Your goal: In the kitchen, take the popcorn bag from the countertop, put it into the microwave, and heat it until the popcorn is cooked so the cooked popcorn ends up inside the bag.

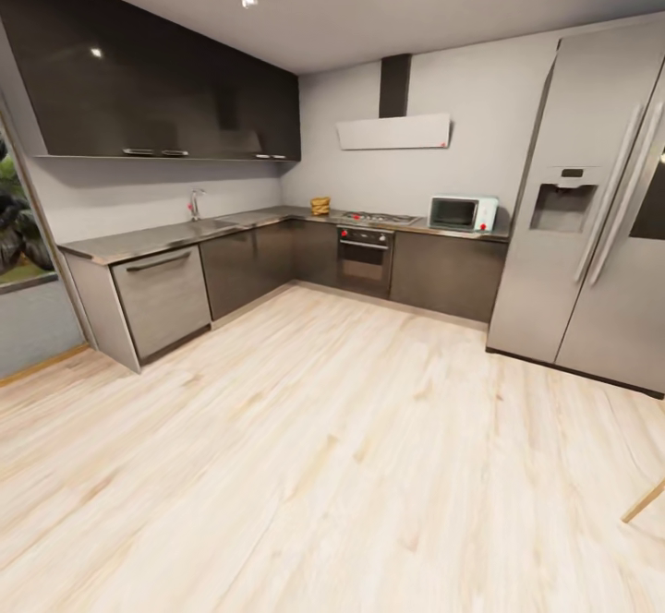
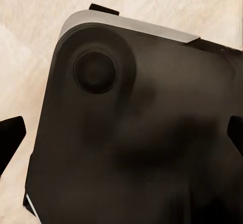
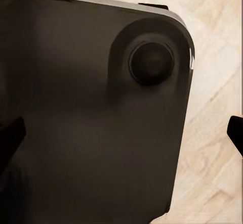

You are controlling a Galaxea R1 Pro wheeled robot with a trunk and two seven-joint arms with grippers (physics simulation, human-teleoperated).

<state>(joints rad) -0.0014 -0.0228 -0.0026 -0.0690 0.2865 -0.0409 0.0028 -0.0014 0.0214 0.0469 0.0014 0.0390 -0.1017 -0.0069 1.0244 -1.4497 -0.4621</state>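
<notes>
Facing the kitchen from across the floor, we're seeing the popcorn bag [image 1: 320, 206] on the countertop [image 1: 166, 239] corner, microwave [image 1: 463, 213] beyond the hob [image 1: 379, 218]. Both arms' fingers [image 2: 11, 138] are spread, empty. Risks: base clipping the fridge [image 1: 591, 207], overreaching.

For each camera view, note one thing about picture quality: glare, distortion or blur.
Head view: wide-angle distortion makes the fridge lean and its edges bow; small light glints sit on the glossy upper cabinets; the distant popcorn bag and microwave are small, with little detail. Left wrist view: the dark robot base looks soft and smeared. Right wrist view: the same soft blur over the base.
</notes>
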